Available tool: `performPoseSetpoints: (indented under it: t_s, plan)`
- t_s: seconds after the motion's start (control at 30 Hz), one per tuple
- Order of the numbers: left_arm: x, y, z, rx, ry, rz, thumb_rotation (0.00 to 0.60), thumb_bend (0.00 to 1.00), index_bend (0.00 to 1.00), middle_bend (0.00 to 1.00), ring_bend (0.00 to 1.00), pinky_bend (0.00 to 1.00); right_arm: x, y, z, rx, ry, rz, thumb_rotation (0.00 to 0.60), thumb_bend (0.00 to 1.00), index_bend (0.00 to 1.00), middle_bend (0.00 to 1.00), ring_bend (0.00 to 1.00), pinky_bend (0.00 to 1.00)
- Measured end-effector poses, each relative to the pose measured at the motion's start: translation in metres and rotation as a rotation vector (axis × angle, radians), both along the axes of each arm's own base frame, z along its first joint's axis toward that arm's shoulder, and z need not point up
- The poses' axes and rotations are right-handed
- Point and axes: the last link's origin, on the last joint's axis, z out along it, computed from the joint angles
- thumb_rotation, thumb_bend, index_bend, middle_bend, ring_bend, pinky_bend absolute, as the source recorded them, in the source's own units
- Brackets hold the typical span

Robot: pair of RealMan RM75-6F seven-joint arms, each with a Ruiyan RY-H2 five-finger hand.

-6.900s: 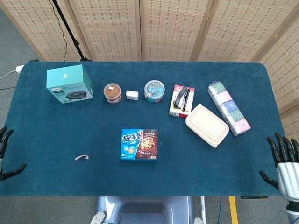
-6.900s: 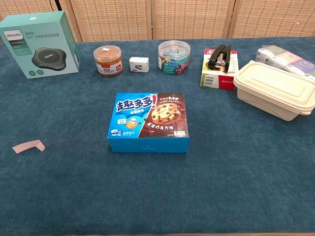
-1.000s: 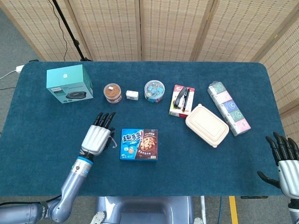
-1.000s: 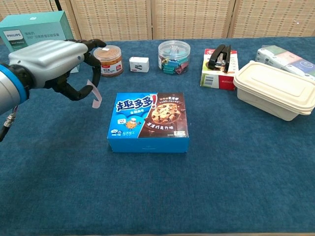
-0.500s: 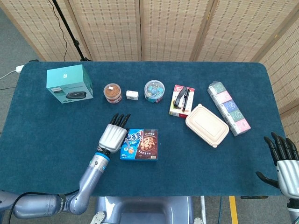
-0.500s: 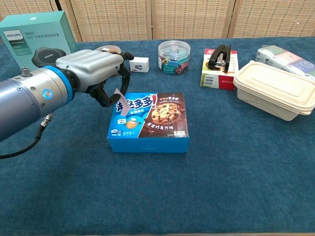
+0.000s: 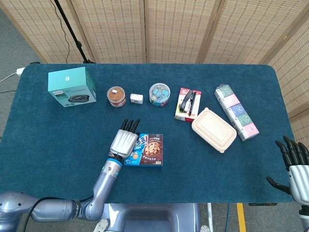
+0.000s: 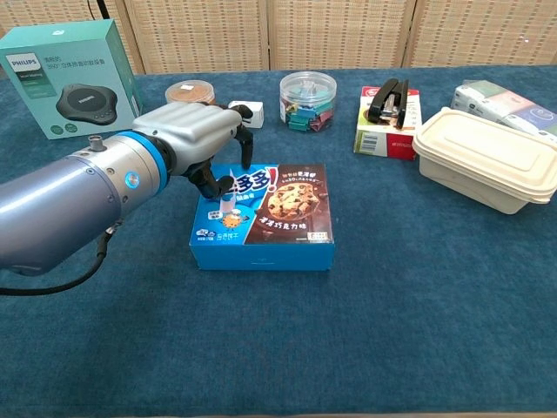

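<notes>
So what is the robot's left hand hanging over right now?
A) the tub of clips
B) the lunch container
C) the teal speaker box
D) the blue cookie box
D: the left hand is over the left end of the blue cookie box, pinching a small pale strip just above its lid.

left robot hand (image 8: pixel 204 139) | carried pink strip (image 8: pixel 226 204) off table | now over cookie box (image 8: pixel 274 218)
</notes>
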Motion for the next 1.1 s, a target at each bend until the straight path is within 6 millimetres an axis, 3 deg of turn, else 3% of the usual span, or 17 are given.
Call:
performPoseSetpoints:
  t_s: [0.27,0.43,0.63,0.8,1.03,1.1]
  plan:
    - [0.010,0.000,0.026,0.006,-0.188,-0.050,0.600,0.36,0.00,0.00,0.00,0.00,-0.001,0.000,-0.002,0.006,0.007,-0.005,0.600,0.00,0.01,0.00,0.00,0.00]
    - [0.000,0.002,0.055,0.042,-0.230,-0.080,0.600,0.32,0.00,0.00,0.00,0.00,-0.001,-0.001,-0.007,0.023,0.022,-0.007,0.600,0.00,0.01,0.00,0.00,0.00]
    - [-0.040,0.001,0.099,0.092,-0.256,-0.077,0.600,0.29,0.00,0.00,0.00,0.00,0.000,-0.003,-0.016,0.051,0.047,-0.012,0.600,0.00,0.02,0.00,0.00,0.00]
    - [-0.087,-0.008,0.144,0.152,-0.247,-0.053,0.600,0.28,0.00,0.00,0.00,0.00,0.001,-0.007,-0.027,0.086,0.079,-0.011,0.600,0.00,0.02,0.00,0.00,0.00]
    - [-0.151,-0.040,0.198,0.254,-0.231,0.057,0.600,0.28,0.00,0.00,0.00,0.00,0.013,-0.024,-0.048,0.176,0.140,0.033,0.600,0.00,0.03,0.00,0.00,0.00]
    - [-0.164,-0.051,0.208,0.269,-0.234,0.092,0.600,0.28,0.00,0.00,0.00,0.00,0.020,-0.031,-0.057,0.212,0.154,0.063,0.600,0.07,0.05,0.00,0.00,0.00]
